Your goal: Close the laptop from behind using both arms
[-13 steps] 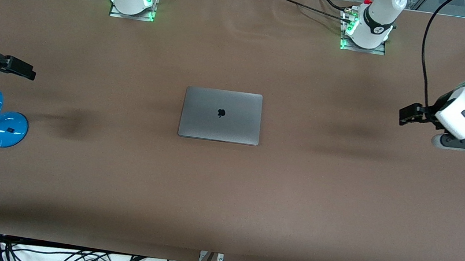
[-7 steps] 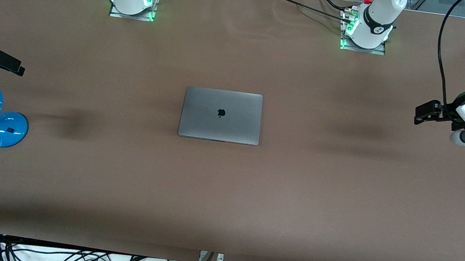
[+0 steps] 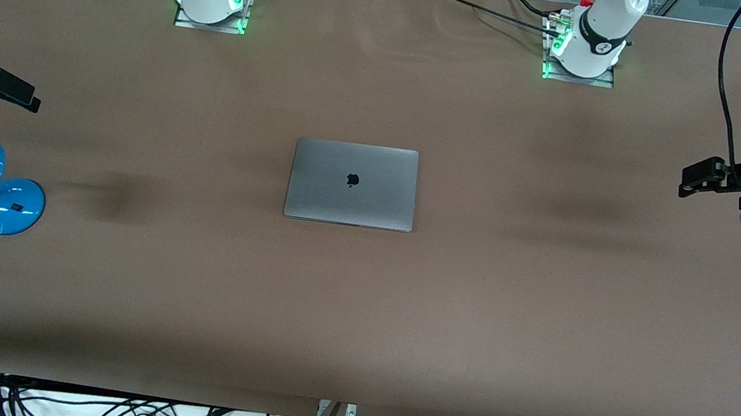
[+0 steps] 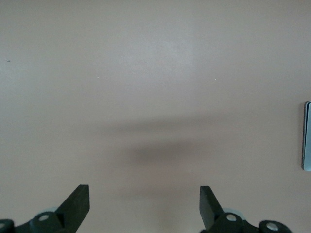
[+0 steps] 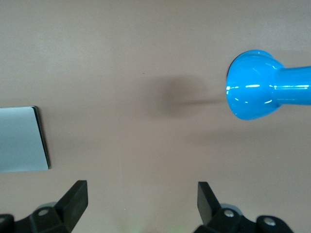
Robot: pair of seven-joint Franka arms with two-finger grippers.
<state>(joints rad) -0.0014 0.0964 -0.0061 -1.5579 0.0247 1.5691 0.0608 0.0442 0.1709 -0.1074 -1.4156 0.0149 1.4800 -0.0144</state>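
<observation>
I am seeing both arms pulling outward: left gripper [image 3: 691,185] and right gripper [image 3: 17,95], both spread wide and empty, while the laptop [image 3: 352,183] is lying mid-desk, apparently fully closed.

My left gripper [image 3: 696,179] hangs over the table at my left arm's end, fingers spread wide. My right gripper [image 3: 17,95] hangs over my right arm's end, likewise spread and empty.

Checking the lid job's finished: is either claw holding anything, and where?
Nothing is held. The left claw and right claw are open over bare table; the slim grey metal laptop lies shut, untouched.
</observation>
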